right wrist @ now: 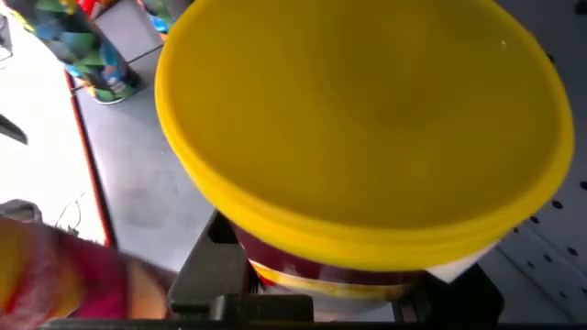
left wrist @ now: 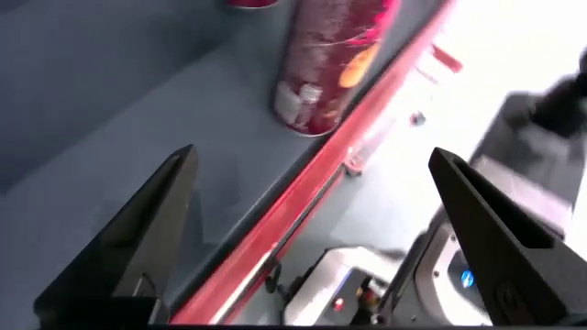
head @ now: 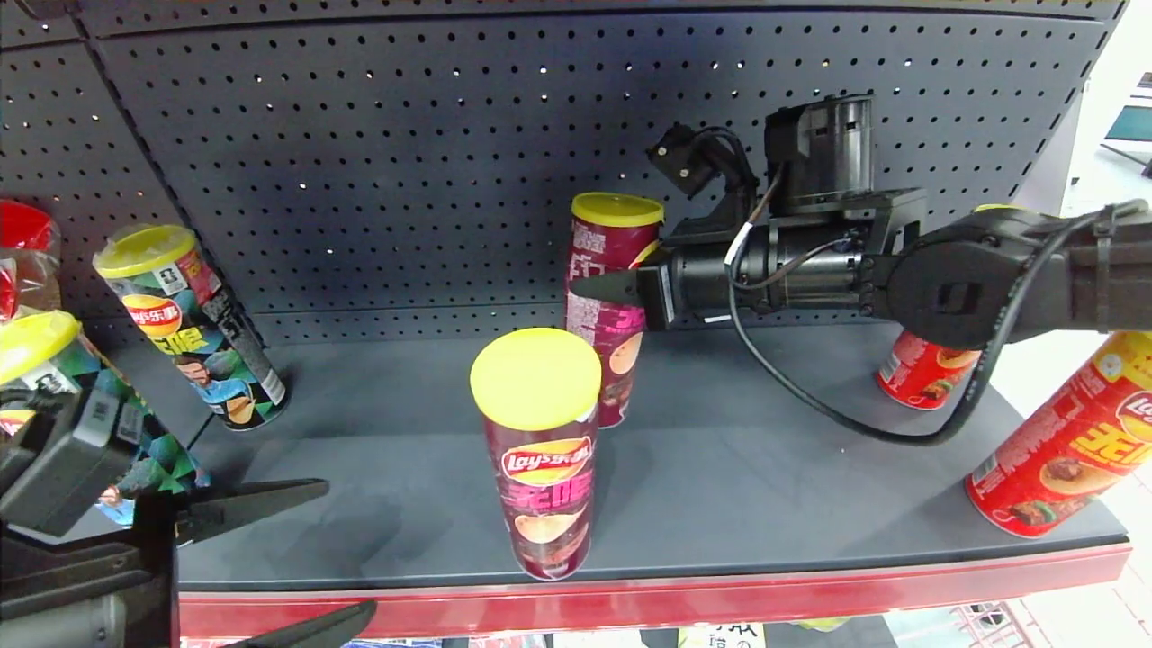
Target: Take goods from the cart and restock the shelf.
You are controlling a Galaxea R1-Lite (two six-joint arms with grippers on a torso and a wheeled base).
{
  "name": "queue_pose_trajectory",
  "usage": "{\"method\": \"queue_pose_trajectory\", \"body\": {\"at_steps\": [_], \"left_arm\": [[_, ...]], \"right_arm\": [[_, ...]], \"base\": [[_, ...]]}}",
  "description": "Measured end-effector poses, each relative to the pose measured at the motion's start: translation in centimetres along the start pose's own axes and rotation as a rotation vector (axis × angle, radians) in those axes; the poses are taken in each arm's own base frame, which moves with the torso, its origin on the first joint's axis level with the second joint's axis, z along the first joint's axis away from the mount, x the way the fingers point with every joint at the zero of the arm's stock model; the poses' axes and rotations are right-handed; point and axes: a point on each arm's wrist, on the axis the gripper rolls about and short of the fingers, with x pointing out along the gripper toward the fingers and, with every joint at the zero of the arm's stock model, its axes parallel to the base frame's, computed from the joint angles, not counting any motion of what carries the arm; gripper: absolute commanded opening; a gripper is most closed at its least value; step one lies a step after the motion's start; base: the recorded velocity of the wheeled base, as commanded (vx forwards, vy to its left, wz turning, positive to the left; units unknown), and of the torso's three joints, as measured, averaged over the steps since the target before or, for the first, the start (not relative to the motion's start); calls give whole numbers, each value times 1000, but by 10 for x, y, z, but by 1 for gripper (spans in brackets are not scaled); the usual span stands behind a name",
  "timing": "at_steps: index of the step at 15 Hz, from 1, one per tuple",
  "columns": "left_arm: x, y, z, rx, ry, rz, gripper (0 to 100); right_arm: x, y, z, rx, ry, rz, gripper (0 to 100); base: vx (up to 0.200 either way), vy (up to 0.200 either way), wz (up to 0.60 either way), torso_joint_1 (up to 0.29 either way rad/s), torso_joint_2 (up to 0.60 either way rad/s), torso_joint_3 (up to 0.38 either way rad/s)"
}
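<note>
A maroon chip can with a yellow lid (head: pixel 610 297) stands upright at the back of the shelf (head: pixel 720 486). My right gripper (head: pixel 621 283) comes in from the right and is shut on its upper body. The right wrist view shows that can's yellow lid (right wrist: pixel 367 119) up close, held in the right gripper (right wrist: pixel 330 293). A second maroon can (head: pixel 540 450) stands upright near the shelf's red front edge and also appears in the left wrist view as a maroon can (left wrist: pixel 326 64). My left gripper (head: pixel 297 558) hovers open at the shelf's front left; the left gripper (left wrist: pixel 312 247) holds nothing.
Two green-and-blue cans (head: pixel 193 328) (head: pixel 54 378) lean at the shelf's left. Two red cans (head: pixel 927 369) (head: pixel 1071 441) stand at the right. The perforated back panel (head: pixel 405 162) closes the shelf behind. Bare board lies between the front maroon can and the red cans.
</note>
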Motion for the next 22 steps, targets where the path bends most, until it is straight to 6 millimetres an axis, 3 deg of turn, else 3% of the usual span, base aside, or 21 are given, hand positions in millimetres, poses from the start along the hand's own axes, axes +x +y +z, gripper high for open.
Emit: {"method": "queue_pose_trajectory", "body": {"at_steps": [3,8,9,15,22], "left_arm": [[-13,-8,-11,-15,-11,21,100],[-20,-12,-12,1,-40,24,100],[-20,-12,-11,3,-44,24,100],[-22,-13,-8,11,-59,26,100],[-12,-4,4,37,-43,72,100]], "right_arm": [[10,-4,-6,-4,-11,-3,0],[15,-3,-15,8,16,3,0],[15,-4,-16,9,18,3,100],[7,5,-21,33,40,8,100],[-45,32,-40,78,112,-12,100]], "base": [[0,0,0,0,0,0],[0,0,0,0,0,0],[0,0,0,0,0,0],[0,0,0,0,0,0],[0,0,0,0,0,0]]}}
